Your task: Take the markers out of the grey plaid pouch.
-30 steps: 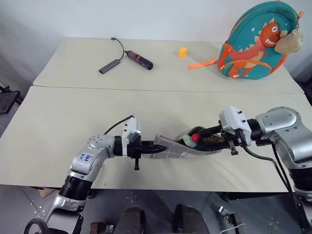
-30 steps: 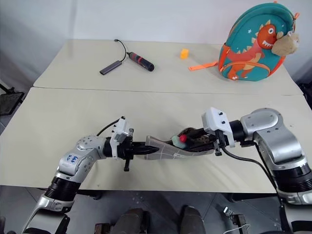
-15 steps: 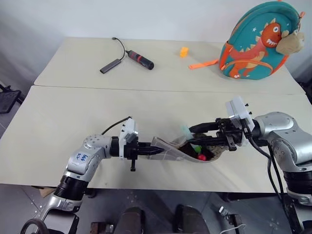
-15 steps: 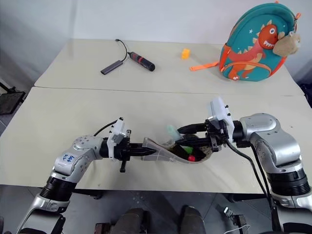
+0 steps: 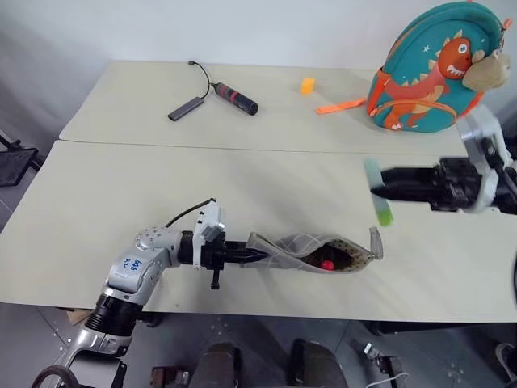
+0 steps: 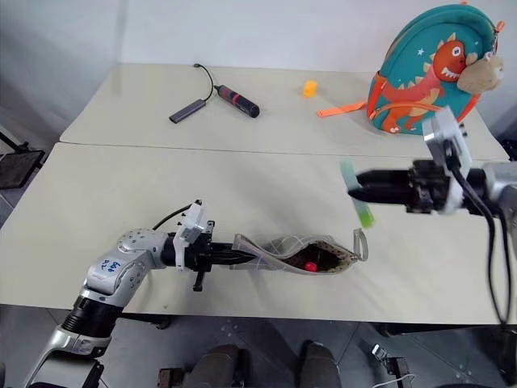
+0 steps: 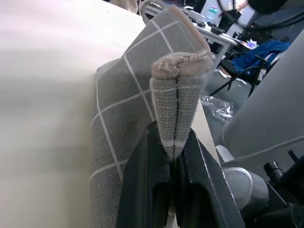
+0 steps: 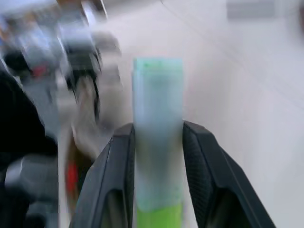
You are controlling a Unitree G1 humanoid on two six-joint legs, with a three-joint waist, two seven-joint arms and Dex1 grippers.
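Note:
The grey plaid pouch (image 5: 311,250) lies open on the near table, its brownish lining showing. My left gripper (image 5: 252,254) is shut on the pouch's left end, the fabric pinched between its fingers (image 7: 156,190). Inside the pouch mouth a red cap (image 5: 327,263) of one marker shows. My right gripper (image 5: 384,187) hangs above the table to the pouch's right, shut on the pale mint marker (image 5: 377,190) with a lime-green end (image 8: 159,216), held clear of the pouch.
A teal dinosaur backpack (image 5: 436,69) stands at the far right of the back table. A black-and-red cylinder with a cable (image 5: 234,99), a grey adapter (image 5: 185,108) and a small orange block (image 5: 306,85) lie on the back table.
My right gripper pulled the mint marker out of the pouch and swung it up and to the right. The pouch's mouth stayed open; the left gripper stayed shut on its left end.

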